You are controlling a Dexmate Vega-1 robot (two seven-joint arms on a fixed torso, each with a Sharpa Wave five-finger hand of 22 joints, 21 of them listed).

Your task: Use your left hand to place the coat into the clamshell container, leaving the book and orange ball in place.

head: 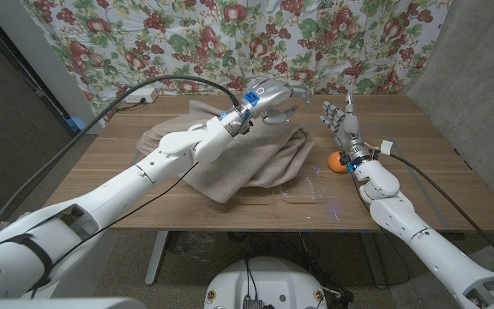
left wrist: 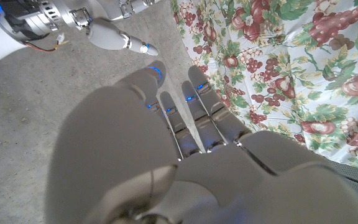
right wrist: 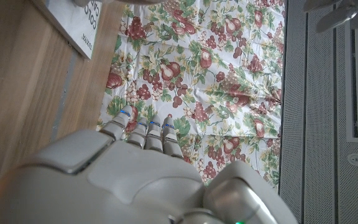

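The left hand [head: 274, 96] hangs over the far end of the coat [head: 240, 154], fingers loosely curled and pointing toward the middle of the surface [head: 453, 180]; whether it pinches any cloth I cannot tell from the head view. In the left wrist view the same hand [left wrist: 185, 143] shows its palm, fingers [left wrist: 194, 109] lying side by side and reaching out, nothing visibly between them. The left arm runs in a long diagonal from the near left corner up across the coat.

The coat is a beige, rumpled heap on the wooden surface, its long axis going from the far left down toward the near middle, with a folded edge pointing toward the near side.

The right hand [head: 340, 122] stands upright on the right of the coat, fingers spread and pointing up and away, holding nothing. The orange ball [head: 339, 162] sits on the surface well below the right wrist, not touching it. In the right wrist view a corner of a printed white book [right wrist: 79, 22] lies on the surface beyond the right hand [right wrist: 123, 180]. A fruit-patterned cloth [head: 230, 34] hangs behind.
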